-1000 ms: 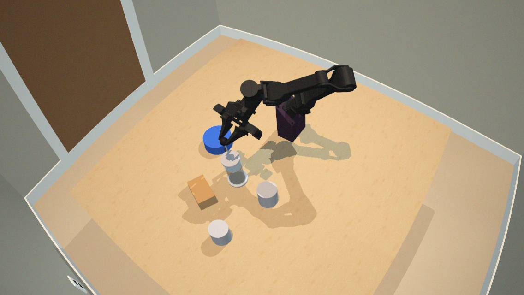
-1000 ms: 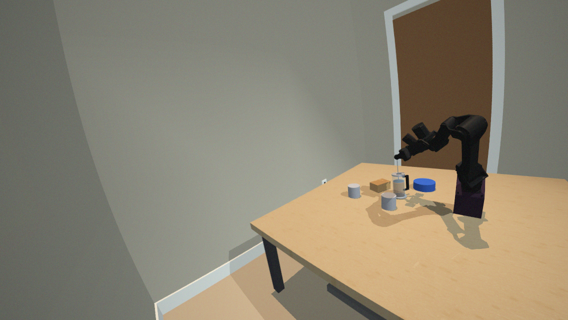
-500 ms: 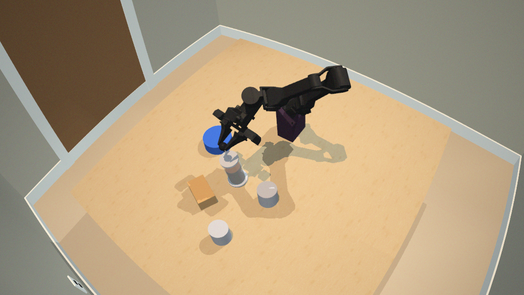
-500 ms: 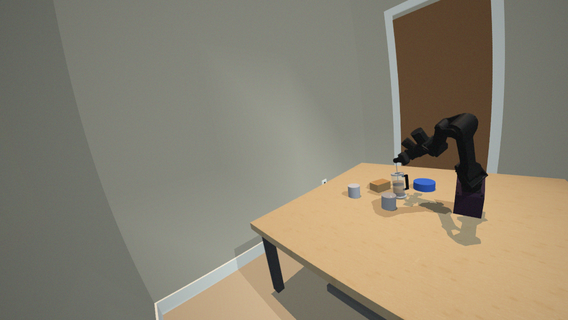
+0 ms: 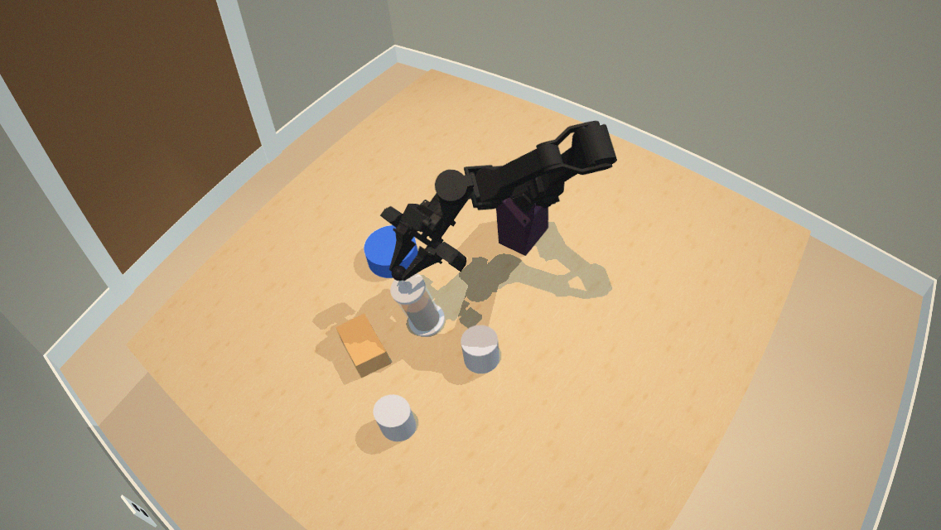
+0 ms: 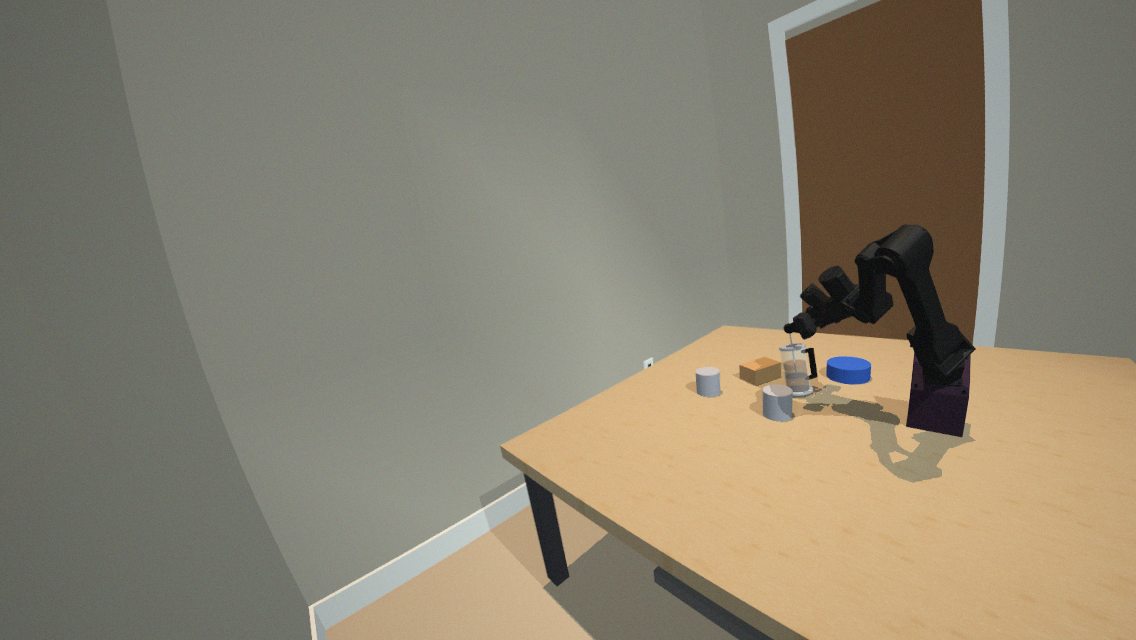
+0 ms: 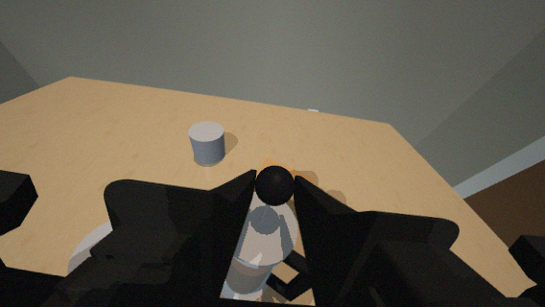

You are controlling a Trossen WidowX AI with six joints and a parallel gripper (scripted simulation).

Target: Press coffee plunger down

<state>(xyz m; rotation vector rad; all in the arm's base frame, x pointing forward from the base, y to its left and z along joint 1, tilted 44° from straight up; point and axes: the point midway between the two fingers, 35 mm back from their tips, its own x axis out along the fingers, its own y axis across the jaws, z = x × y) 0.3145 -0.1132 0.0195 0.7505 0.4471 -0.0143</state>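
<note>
The tool [image 7: 274,186] grips the plunger knob [image 7: 273,185] above the press [image 5: 419,307] — flanked by a blue disc [image 5: 385,250], a box [image 5: 362,344] and two cups [image 5: 480,349] on the counter [image 5: 658,368].

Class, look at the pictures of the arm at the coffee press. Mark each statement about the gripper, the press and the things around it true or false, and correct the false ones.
1. The gripper is shut on the plunger knob. True.
2. The coffee press lies on its side. False: it stands upright on the table.
3. Two grey cylinders stand on the table. True.
4. The blue disc sits on top of the tan block. False: they lie apart, on opposite sides of the press.
</note>
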